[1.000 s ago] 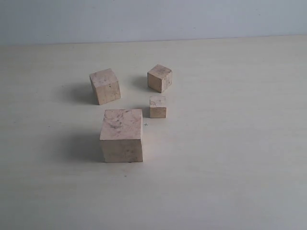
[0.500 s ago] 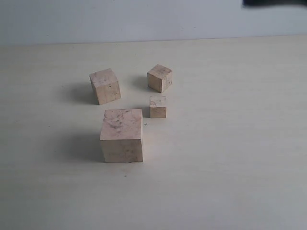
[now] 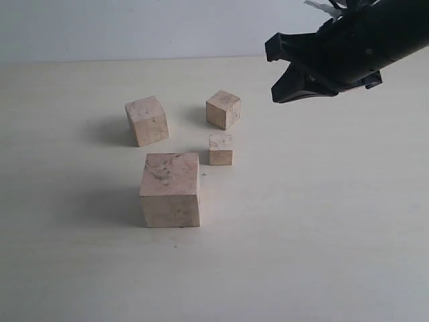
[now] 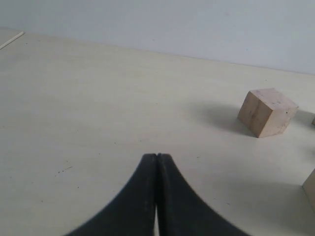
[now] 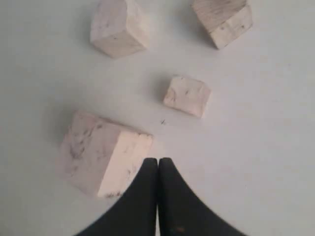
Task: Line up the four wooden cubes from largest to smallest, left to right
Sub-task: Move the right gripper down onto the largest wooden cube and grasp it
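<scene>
Largest cube (image 3: 170, 190) sits at 7 o'clock of a loose cluster near the middle of the table (image 3: 322, 221). The second cube (image 3: 147, 121) is at 10 o'clock, the third cube (image 3: 223, 109) at 1 o'clock and the smallest cube (image 3: 220, 149) at 3 o'clock, all apart from one another. No row exists yet, so you are at the very first step, the approach to a first pick. Your right gripper (image 5: 157, 160) hangs over the cluster from the 2 o'clock side with its jaws pressed together and holding nothing. Your left gripper (image 4: 156, 155) is held well above bare table, likewise closed and empty, with the second cube off ahead of it. Next, you likely need to part the right jaws and come down square over one of the two small cubes. Those belong at the row's right end, and the smallest leaves little room for error beside the largest.
</scene>
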You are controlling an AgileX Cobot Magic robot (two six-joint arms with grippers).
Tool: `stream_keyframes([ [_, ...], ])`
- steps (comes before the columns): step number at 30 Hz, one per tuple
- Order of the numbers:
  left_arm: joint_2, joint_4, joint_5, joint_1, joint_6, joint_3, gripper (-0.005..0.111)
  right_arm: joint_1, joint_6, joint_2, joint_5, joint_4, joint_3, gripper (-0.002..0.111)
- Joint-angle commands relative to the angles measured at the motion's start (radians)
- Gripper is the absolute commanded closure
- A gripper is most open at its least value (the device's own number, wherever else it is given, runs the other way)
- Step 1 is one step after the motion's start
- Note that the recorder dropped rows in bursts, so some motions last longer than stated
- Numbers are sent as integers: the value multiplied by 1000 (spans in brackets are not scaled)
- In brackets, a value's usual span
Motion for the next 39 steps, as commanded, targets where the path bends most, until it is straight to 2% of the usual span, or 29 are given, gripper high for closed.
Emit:
stream_keyframes([
  [1, -4, -5, -5, -6, 0, 3, 107, 2, -11, 28, -68, 20, -4, 108],
  [4, -4, -5, -5, -6, 0, 3, 107, 2, -44, 35, -73, 72, -4, 108],
  [8, -4, -5, -5, -6, 0, 3, 107, 18, -320, 36, 3, 230, -4, 106],
  [12, -4, -5, -5, -6, 0, 3, 107, 106, -586, 36, 23, 295, -7, 92],
  [14, -4, -5, -5, -6, 0, 3, 107, 160, -805, 41, -7, 287, -7, 78],
  [16, -4, -5, -5, -6, 0, 3, 107, 202, -939, 56, -26, 287, -7, 60],
  [21, -4, -5, -5, -6, 0, 3, 107, 282, -1060, 112, -156, 285, -7, 6],
  [22, -4, -5, -5, -6, 0, 3, 107, 291, -1072, 123, -179, 282, -7, 3],
  [29, -4, -5, -5, -6, 0, 3, 107, 299, -1160, 221, -249, 291, -7, 3],
  [39, -4, -5, -5, -6, 0, 3, 107, 299, -1423, 357, -227, 443, -7, 4],
])
